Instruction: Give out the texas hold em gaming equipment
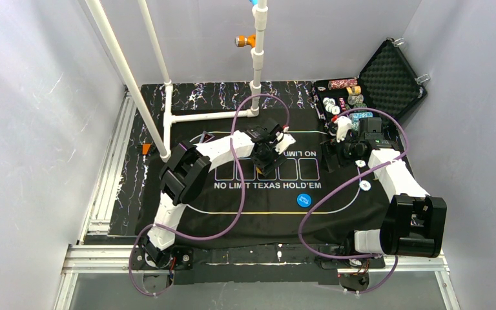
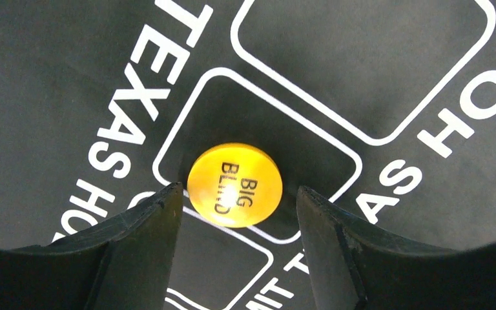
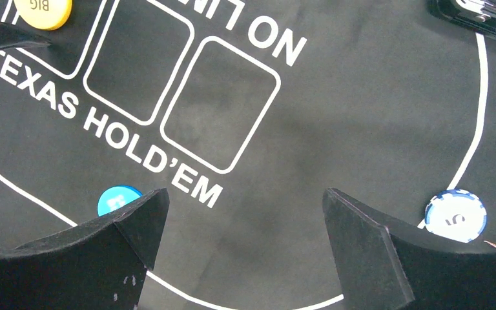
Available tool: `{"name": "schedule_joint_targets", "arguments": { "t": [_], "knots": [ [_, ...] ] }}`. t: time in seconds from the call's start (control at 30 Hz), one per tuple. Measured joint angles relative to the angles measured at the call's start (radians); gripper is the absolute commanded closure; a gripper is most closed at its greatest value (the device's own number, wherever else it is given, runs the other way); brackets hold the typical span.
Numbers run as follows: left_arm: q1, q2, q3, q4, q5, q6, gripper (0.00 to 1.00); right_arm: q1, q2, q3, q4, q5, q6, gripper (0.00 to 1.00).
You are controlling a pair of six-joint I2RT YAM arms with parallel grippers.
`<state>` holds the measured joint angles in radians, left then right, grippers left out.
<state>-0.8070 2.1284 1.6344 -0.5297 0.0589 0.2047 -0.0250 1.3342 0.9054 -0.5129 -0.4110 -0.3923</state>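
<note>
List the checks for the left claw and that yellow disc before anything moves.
1. Yellow disc between the left claw's fingers: ok.
2. Disc lying flat on the mat, label up: ok.
3. Fingers gripping the disc: not ok, a gap shows on each side.
4. Right claw open and empty: ok.
5. Blue disc and white chip away from the yellow disc: ok.
6. Left claw's height above the mat: cannot tell.

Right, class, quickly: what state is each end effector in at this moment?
Left end effector: open, straddling the yellow Big Blind button, not gripping it.
Right end effector: open, empty.
</note>
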Motion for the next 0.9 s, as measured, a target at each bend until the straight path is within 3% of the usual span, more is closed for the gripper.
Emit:
{"name": "schedule_joint_targets", "arguments": {
  "t": [0.2, 0.57, 0.73, 0.9],
  "knots": [
    [-0.011, 0.030, 0.033, 0.006, -0.023, -0.004, 0.46, 0.000, 0.000, 0.000, 0.000, -0.005, 0.000, 0.00],
    [-0.016, 0.033, 0.037, 0.004, -0.021, -0.003, 0.75, 0.000, 0.000, 0.000, 0.000, -0.005, -0.003, 0.00],
    [-0.015, 0.016, 0.029, -0.044, 0.014, 0.004, 0.78, -0.001, 0.000, 0.000, 0.000, -0.011, -0.003, 0.00],
    [-0.010, -0.102, -0.070, -0.096, 0.063, 0.020, 0.78, -0.001, 0.000, 0.000, -0.001, -0.024, -0.005, 0.00]
  ]
}}
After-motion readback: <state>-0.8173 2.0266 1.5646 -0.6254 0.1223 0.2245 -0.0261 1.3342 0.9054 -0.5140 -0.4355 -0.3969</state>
